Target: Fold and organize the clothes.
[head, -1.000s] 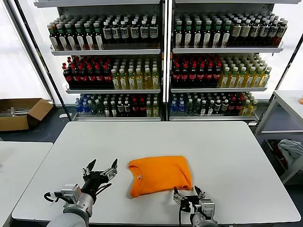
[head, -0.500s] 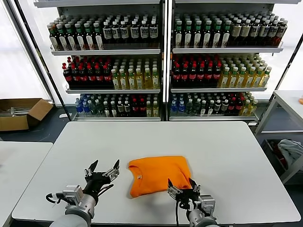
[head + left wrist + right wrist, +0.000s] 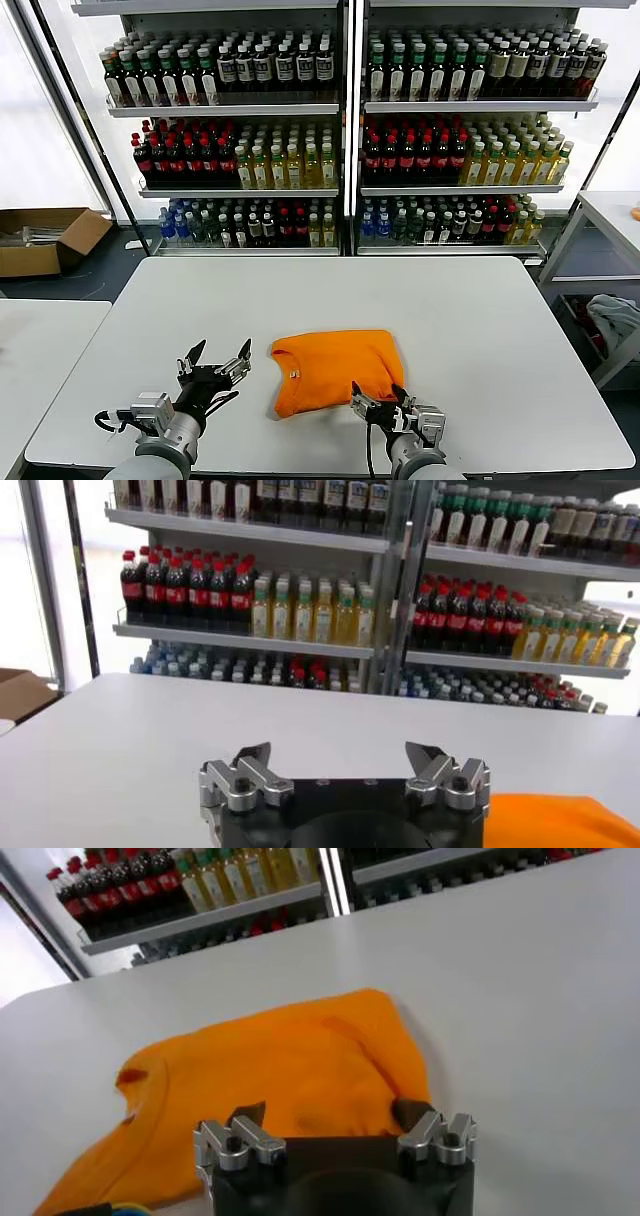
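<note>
The bright orange T-shirt [image 3: 335, 367] lies folded on the white table [image 3: 330, 300], neck opening toward its left side. My right gripper [image 3: 378, 401] is open at the shirt's near edge, its fingertips over the fabric; the right wrist view shows the shirt [image 3: 280, 1068] right in front of the spread jaws [image 3: 330, 1113]. My left gripper [image 3: 215, 360] is open and empty, just left of the shirt above the table. The left wrist view shows its open jaws [image 3: 342, 755] and a corner of the shirt [image 3: 560, 820].
Shelves of bottled drinks [image 3: 345, 130] stand behind the table. A cardboard box [image 3: 45, 238] sits on the floor at the left. A second white table [image 3: 40, 350] is at the left, another table [image 3: 610, 215] with a pale cloth heap [image 3: 615, 320] under it at the right.
My right gripper has moved forward and slightly left, from below the shirt's near edge onto that edge. The left gripper has barely moved. The shirt lies as before.
</note>
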Motion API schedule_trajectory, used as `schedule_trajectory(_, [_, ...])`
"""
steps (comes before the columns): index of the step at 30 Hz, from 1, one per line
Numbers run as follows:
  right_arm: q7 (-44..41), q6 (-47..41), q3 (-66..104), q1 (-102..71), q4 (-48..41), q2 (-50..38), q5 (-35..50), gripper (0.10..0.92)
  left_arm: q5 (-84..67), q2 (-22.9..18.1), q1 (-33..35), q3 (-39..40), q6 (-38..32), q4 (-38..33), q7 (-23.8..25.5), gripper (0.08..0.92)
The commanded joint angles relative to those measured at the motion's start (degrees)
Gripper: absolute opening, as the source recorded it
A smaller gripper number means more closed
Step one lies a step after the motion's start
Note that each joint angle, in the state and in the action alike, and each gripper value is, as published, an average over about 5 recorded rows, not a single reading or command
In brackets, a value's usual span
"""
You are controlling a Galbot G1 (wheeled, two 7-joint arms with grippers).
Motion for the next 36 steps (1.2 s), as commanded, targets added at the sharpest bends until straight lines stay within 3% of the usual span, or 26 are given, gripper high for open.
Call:
schedule_trajectory(1, [1.16,-0.02,-0.04,-1.24,-1.09,0.81,3.39,0.823,0.08,-0.04,0.45,-0.02,0.05,-0.44,0.01,0.823])
schedule_trajectory(15, [0.99,0.00,2.78,-6.76,7.63,-4.55,1.64,0.823,0.32,-0.40,1.07,-0.47,-0.29,-1.57,-0.06,0.823])
schedule_trajectory(23, [-5.73,1.43,12.95,-4.41,11.50,-3.67,-24.39,0.823,4.46,-2.96,1.41,0.46,-7.66,-3.06,0.88,0.823])
schedule_trajectory(30, [-6.78,2.40,18.43,-4.72,9.87,-3.51,-22.79,0.823,9.47,-3.82,1.49,0.17,-14.35,-2.29,3.15,0.823])
schedule_trajectory(36, [-6.59,3.22,18.75,-5.61,9.95,-3.06,-22.24,0.823,11.25,-3.98,1.35,0.35,-15.79,-2.52,3.87,0.823])
